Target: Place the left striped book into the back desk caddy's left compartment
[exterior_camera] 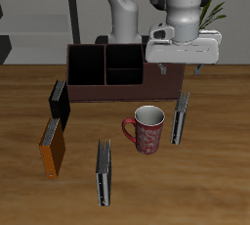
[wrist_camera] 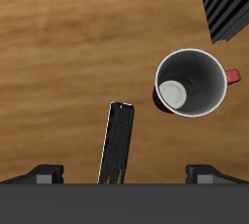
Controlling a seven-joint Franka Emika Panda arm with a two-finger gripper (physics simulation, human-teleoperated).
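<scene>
The left striped book (exterior_camera: 180,118) stands on edge on the counter (exterior_camera: 210,185), below our claw (exterior_camera: 182,61) and a little nearer the counter's front edge, its long axis running front to back. In the wrist view the left striped book (wrist_camera: 117,144) shows as a thin dark slab with pale stripes between our spread, empty fingers (wrist_camera: 45,173). Beside it stands the red mug (wrist_camera: 193,83); the back desk caddy (exterior_camera: 107,72) lies behind.
</scene>
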